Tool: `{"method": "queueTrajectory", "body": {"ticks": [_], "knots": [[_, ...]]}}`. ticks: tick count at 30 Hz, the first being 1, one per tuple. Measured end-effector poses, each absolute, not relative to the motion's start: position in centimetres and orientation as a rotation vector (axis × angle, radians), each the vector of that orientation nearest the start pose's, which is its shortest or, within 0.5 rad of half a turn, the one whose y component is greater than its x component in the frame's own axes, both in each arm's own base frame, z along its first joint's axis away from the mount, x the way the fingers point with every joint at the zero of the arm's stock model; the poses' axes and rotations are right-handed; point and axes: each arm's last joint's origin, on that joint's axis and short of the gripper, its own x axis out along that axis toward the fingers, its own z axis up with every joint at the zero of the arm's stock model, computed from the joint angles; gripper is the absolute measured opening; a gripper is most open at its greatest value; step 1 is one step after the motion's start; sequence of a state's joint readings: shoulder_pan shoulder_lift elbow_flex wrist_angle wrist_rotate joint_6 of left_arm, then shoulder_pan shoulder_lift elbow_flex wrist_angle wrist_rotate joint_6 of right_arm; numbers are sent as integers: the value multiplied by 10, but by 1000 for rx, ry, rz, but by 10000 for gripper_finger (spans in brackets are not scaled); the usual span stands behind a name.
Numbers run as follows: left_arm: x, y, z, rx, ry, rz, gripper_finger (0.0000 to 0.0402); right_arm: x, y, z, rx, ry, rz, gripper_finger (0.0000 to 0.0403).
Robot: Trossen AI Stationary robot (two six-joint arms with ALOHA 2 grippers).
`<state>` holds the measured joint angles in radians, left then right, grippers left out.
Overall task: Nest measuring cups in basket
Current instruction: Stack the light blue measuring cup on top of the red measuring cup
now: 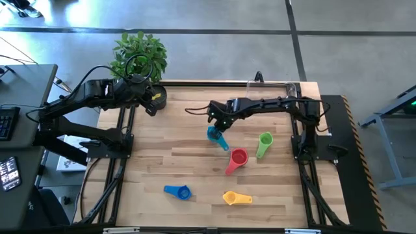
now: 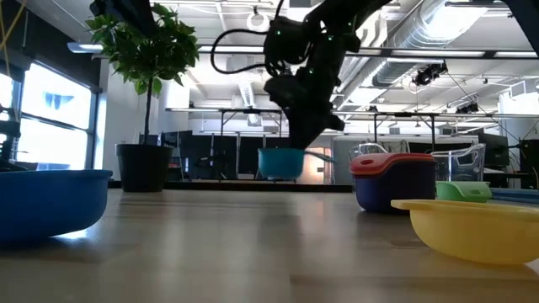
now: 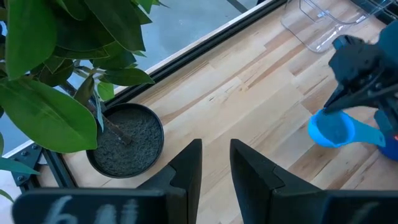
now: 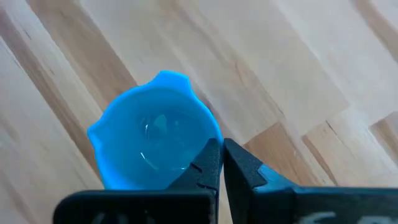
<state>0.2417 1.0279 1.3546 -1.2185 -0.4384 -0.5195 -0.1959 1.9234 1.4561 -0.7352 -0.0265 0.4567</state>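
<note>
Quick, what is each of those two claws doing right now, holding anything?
Left gripper: open, holding nothing, waiting near the plant pot.
Right gripper: shut on the teal cup, at its rim.

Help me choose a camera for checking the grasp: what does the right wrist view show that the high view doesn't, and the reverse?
Only the right wrist view shows the right gripper shut on the teal cup's rim, with the bowl empty.

Only the high view shows the layout: green cup, red cup, blue cup, yellow cup, the basket at the table's far edge, and the left gripper waiting by the plant pot.

Both show the teal cup, the right gripper and the wooden table.
</note>
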Motion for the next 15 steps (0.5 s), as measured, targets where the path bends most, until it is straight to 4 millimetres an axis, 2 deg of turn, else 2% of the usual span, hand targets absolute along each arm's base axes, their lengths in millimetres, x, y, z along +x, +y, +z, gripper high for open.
{"method": "queueTrajectory", "body": {"ticks": [6,15], "knots": [[148,49,392,-365,720,844,74,379,-72,224,665,1075,-547,0],[149,49,393,-216,769,776,74,354,-42,253,813,1016,-825,0]]}}
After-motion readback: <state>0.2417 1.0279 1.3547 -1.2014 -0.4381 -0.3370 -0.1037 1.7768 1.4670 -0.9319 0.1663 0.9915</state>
